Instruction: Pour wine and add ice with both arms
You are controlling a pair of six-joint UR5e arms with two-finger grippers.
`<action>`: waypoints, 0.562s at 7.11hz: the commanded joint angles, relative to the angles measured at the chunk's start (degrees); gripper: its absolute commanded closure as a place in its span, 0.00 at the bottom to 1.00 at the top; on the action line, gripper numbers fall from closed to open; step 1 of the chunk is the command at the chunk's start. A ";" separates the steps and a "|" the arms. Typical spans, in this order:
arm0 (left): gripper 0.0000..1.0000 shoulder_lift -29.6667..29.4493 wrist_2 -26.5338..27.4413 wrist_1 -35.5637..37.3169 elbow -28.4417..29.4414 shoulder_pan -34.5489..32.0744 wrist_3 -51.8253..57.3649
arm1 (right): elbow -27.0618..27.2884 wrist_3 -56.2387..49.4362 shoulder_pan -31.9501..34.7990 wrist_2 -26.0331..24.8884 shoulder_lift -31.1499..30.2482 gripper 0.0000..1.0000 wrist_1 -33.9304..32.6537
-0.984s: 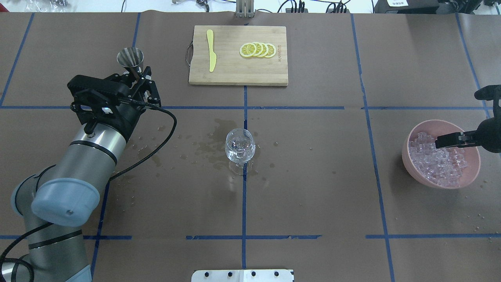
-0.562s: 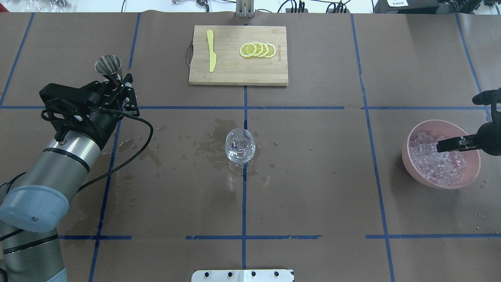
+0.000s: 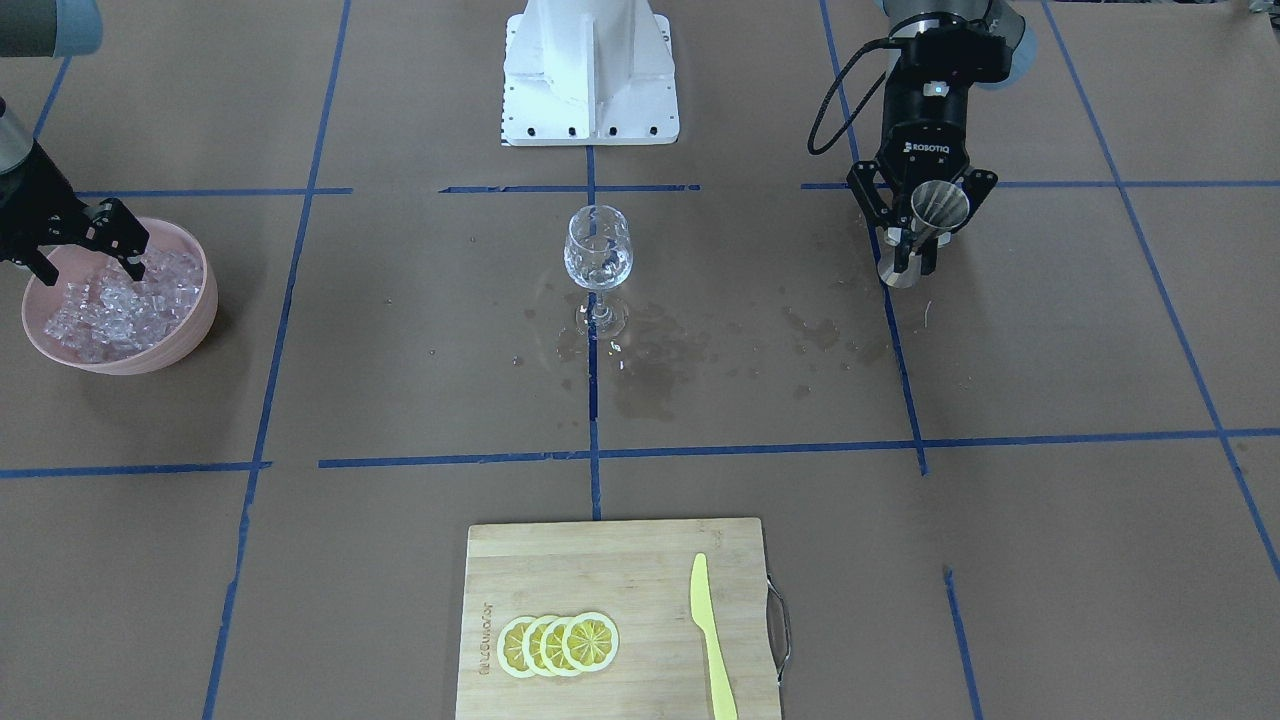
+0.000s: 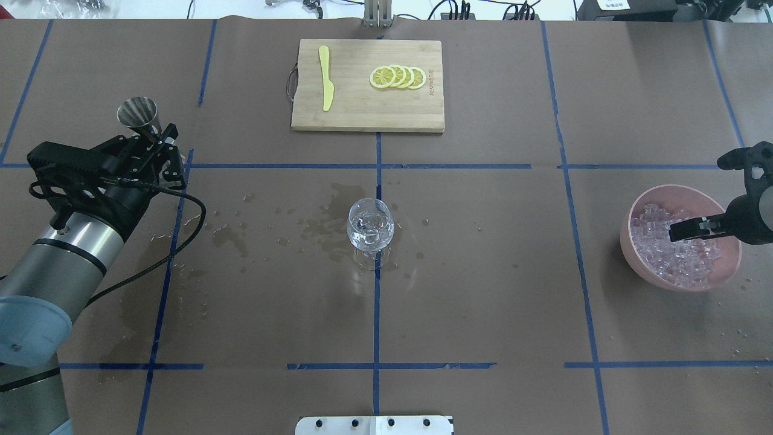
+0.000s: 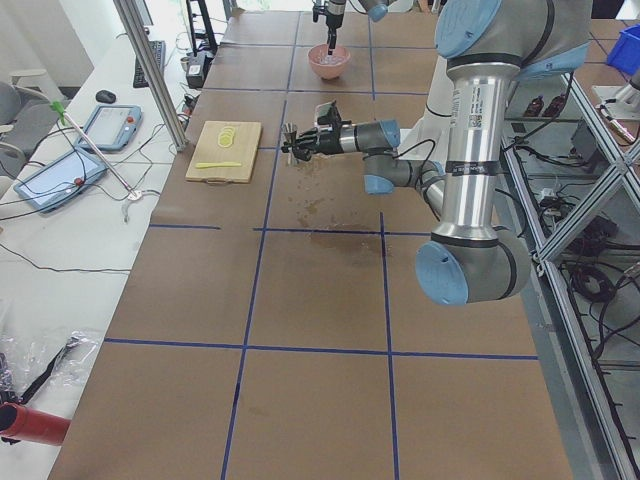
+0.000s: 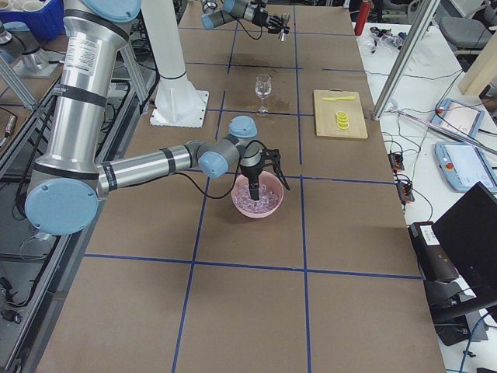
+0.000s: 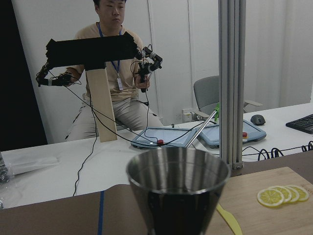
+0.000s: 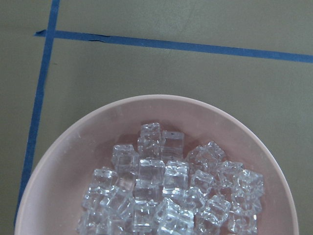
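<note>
Overhead exterior: we see the left gripper point(image 4: 158, 138), jaws clamping a conical steel jigger point(image 4: 137, 113), well left of the clear stemmed glass point(image 4: 370, 225); well right, the right gripper point(image 3: 86, 265), jaws agape over clear ice cubes point(image 4: 676, 257) in a pink bowl point(image 4: 682, 188).

glass point(image 4: 370, 225) upright at centre, bare table point(image 4: 483, 272) around it, cutting board point(image 4: 362, 112) beyond

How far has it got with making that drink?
Pouring looks done: the glass seems to hold some clear liquid, with spill marks around it, and the left gripper holds the steel jigger upright, well off to the side. In hand: the right gripper is open, fingers down at the ice in the pink bowl, no cube gripped yet. Left: getting ice into the glass, where I see none.
</note>
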 commanded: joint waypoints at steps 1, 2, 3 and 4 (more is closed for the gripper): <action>1.00 1.11 0.00 -1.35 0.51 0.00 0.00 | -1.78 0.10 -0.84 -0.16 0.91 0.11 0.00; 1.00 1.72 0.00 -1.35 0.51 0.08 0.00 | -2.13 0.02 -0.94 -0.16 1.60 0.17 0.00; 1.00 2.42 0.00 -2.31 0.60 0.00 0.00 | -2.83 0.02 -1.02 -0.16 2.22 0.20 -0.08; 1.00 2.69 0.00 -2.67 0.52 0.08 0.00 | -3.54 -0.07 -1.02 -0.16 2.84 0.23 0.00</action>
